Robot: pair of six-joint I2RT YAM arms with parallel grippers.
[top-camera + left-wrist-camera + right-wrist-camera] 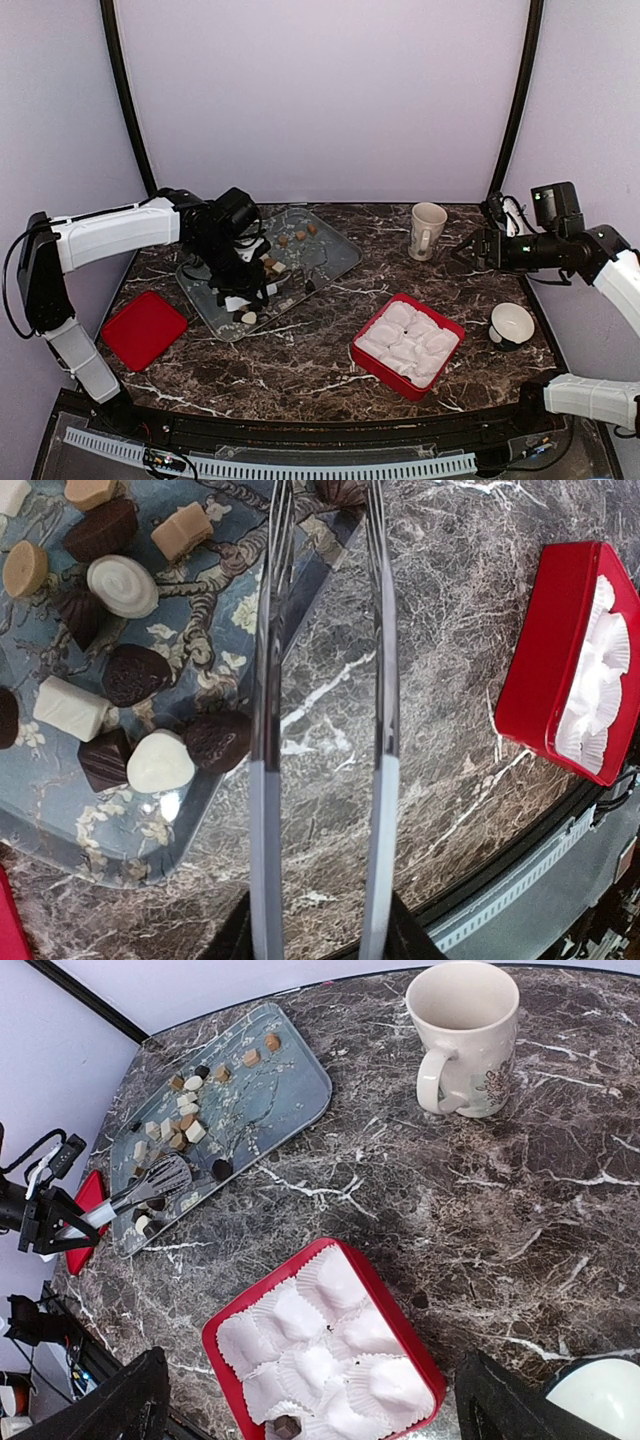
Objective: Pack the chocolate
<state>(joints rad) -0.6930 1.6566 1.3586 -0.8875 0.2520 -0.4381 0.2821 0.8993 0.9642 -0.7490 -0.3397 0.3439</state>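
The chocolate (135, 675) lies scattered on the tray (335, 248), at ten o'clock from the red box (225, 1325). The left gripper (232, 262) clamps metal tongs (268, 780) over the tray's edge; the right gripper (320, 1405) has its jaws wide apart.

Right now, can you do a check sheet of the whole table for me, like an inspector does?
Surface: dark marble table.
Job's things: chocolates on the blue tray; red box with white insert, one dark piece seemingly inside.
Clutter: mug, white bowl, red lid.
Grippers: left gripper shut on tongs by the tray; right gripper open, holding nothing.
Cables: black loops by the right gripper.
Surroundings: pale walls.
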